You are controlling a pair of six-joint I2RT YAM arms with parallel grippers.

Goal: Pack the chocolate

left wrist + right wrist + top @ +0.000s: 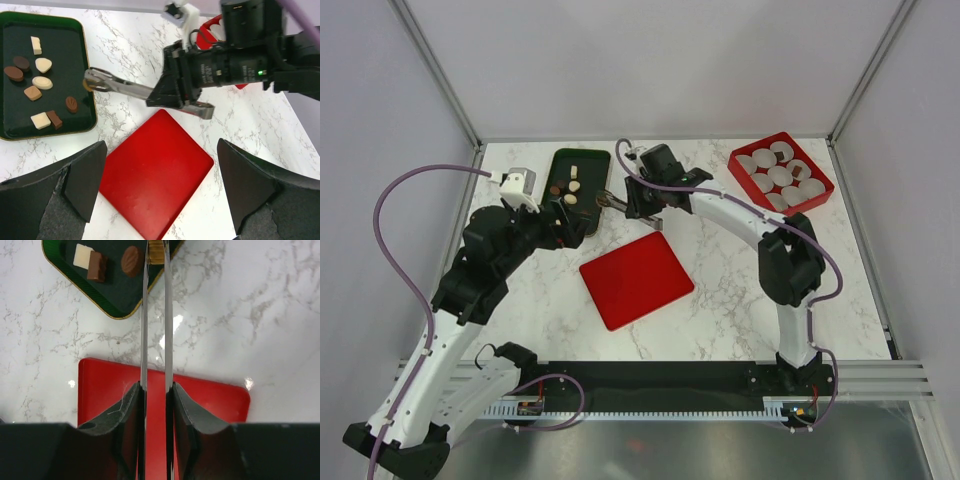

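Note:
Several chocolates (42, 82), brown, dark brown and cream-white, lie on a dark green tray (60, 37). They also show in the top view (572, 187) and the right wrist view (132, 261). My right gripper (156, 390) is shut on thin metal tongs (145, 315). The tong tips pinch a tan chocolate (156, 254) over the tray's near right edge, and it also shows in the left wrist view (86, 86). My left gripper (157, 190) is open and empty high above the tray's near edge, just behind a flat red lid (155, 170).
A red box (785, 138) with several white pleated paper cups (780, 176) stands at the back right. The red lid (636, 278) lies at the table's middle. The tray (588, 225) is at the back left. Metal frame posts bound the table.

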